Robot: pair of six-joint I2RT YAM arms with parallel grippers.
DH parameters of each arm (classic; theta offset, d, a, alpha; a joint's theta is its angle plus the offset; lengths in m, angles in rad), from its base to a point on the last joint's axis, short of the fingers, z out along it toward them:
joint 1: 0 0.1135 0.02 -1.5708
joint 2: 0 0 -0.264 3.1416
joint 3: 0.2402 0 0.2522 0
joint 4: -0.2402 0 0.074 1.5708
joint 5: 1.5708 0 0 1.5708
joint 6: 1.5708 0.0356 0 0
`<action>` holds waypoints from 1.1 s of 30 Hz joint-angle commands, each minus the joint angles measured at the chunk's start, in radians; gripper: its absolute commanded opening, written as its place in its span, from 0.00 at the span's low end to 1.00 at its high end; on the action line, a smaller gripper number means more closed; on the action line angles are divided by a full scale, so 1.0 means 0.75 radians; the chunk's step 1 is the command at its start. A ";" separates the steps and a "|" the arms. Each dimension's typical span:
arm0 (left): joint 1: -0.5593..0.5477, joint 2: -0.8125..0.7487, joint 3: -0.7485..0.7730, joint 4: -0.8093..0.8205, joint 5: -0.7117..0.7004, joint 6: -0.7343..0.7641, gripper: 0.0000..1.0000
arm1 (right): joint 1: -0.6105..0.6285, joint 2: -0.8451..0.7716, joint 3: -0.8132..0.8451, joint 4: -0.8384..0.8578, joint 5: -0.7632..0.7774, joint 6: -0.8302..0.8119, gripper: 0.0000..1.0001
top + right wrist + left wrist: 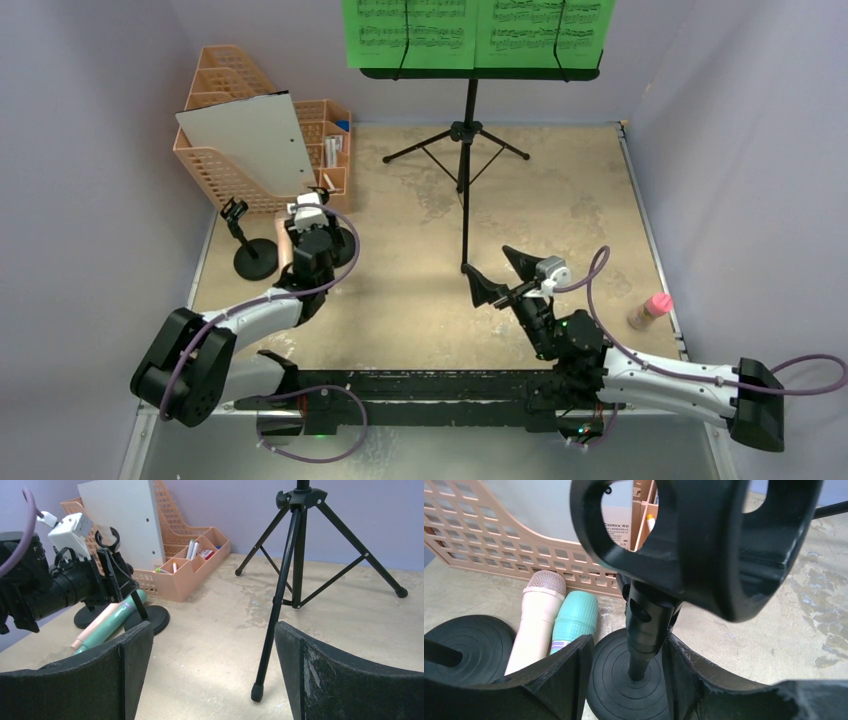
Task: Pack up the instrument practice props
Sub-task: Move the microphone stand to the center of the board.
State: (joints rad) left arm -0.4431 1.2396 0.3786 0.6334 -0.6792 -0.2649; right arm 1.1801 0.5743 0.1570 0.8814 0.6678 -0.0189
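Note:
The black music desk stands at the back on tripod legs and holds two green sheet-music pages. My left gripper is open, with its jaws on either side of the stem of a small black round-based holder. A second holder stands to its left. A pink microphone and a mint microphone lie side by side between the two bases. My right gripper is open and empty, well above the table near the tripod's near foot.
The orange mesh file organizer stands at the back left with a grey-white board leaning on it and small items in its tray. A small pink-topped object lies at the table's right edge. Purple walls enclose the table.

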 commanded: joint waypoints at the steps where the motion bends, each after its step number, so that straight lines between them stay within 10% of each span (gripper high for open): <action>1: 0.014 -0.094 0.024 -0.092 0.054 -0.100 0.55 | 0.006 0.082 0.010 0.111 0.048 0.002 0.93; 13: 0.014 -0.459 0.252 -0.786 0.172 -0.404 0.70 | -0.281 0.526 0.290 -0.027 -0.103 0.192 0.96; 33: 0.014 -0.948 0.432 -1.056 0.584 0.192 0.81 | -0.719 1.447 0.949 -0.061 -0.240 0.239 0.88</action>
State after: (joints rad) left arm -0.4385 0.5514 0.7361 -0.1322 -0.2981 -0.1844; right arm 0.6640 1.5772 0.7807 0.8272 0.5056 0.1280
